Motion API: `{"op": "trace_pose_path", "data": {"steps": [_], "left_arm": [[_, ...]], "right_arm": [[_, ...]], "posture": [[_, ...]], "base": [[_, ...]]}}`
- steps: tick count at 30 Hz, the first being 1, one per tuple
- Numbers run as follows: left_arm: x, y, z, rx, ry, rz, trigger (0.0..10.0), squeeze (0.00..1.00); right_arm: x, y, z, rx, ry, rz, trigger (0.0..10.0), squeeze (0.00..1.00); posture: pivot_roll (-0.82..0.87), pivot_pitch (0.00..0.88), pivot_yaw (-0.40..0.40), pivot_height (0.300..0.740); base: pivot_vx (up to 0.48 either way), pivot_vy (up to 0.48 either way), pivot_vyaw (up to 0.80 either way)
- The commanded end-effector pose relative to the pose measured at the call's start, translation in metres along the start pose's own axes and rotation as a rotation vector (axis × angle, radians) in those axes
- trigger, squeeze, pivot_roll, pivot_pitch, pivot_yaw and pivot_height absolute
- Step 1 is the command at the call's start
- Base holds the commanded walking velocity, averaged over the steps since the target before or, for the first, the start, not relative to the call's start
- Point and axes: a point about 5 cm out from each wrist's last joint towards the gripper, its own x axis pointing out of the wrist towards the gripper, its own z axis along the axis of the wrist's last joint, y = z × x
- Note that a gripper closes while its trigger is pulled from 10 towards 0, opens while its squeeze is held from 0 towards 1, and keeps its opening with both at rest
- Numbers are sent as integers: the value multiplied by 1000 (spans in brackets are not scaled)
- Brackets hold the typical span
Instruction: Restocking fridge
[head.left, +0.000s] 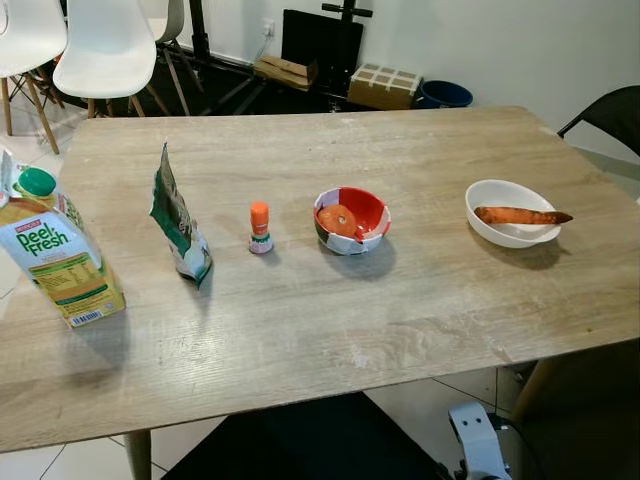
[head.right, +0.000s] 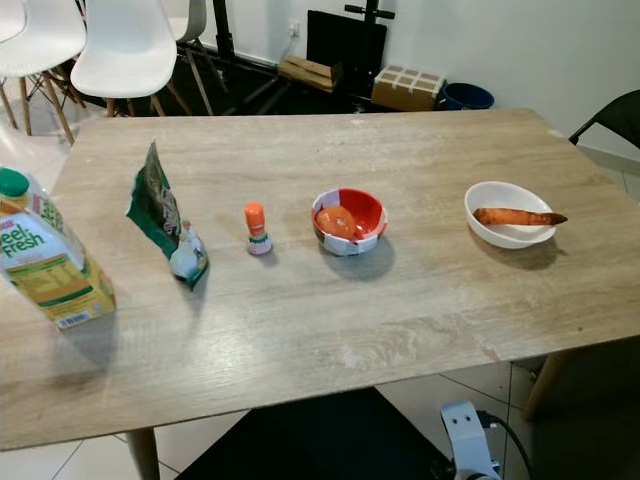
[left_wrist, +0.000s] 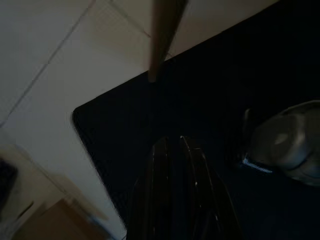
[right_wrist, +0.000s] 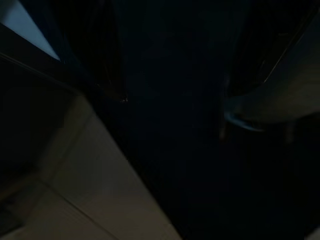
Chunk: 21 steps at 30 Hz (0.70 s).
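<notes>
Jaws of both grippers floorward

Juice carton (head.left: 55, 255) upright at tabletop's left edge, green cap. Green snack bag (head.left: 178, 222) upright beside it. Small orange-capped bottle (head.left: 260, 228) upright, centre. Red-white bowl (head.left: 352, 220) holds orange fruit. White bowl (head.left: 511, 212), right, carries carrot (head.left: 520, 215) across rim.

A light wooden table (head.left: 400, 300) carries five things in a loose row. From the robot's left stand a juice carton (head.left: 55, 255) at the edge, an upright green snack bag (head.left: 178, 222) and a small orange-capped bottle (head.left: 260, 228). Next comes a red-lined bowl (head.left: 352, 220) holding something orange, then well apart a white dish (head.left: 510, 212) with a carrot (head.left: 520, 215) across it.
</notes>
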Motion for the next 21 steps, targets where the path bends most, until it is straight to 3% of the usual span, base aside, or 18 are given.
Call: {"op": "trace_pose_path", "data": {"steps": [1,7,14,21], "left_arm": [[-1,-3,-3,5,11,-14,10000,0],[10,-34,25,94,-60,-138,10000,0],[11,-35,29,107,-83,-158,10000,0],[11,-33,26,114,-65,-160,10000,0]], "right_arm": [[-2,-1,-7,31,10,1,10000,0],[5,30,8,51,-47,101,10000,0],[9,48,17,54,-70,142,10000,0],[8,51,13,51,-61,146,10000,0]], "posture": [[-22,124,-79,740],[-23,125,-71,740],[-20,123,-65,740],[-17,124,-60,740]], "base": [[0,0,0],[0,0,0],[0,0,0],[-46,0,0]]}}
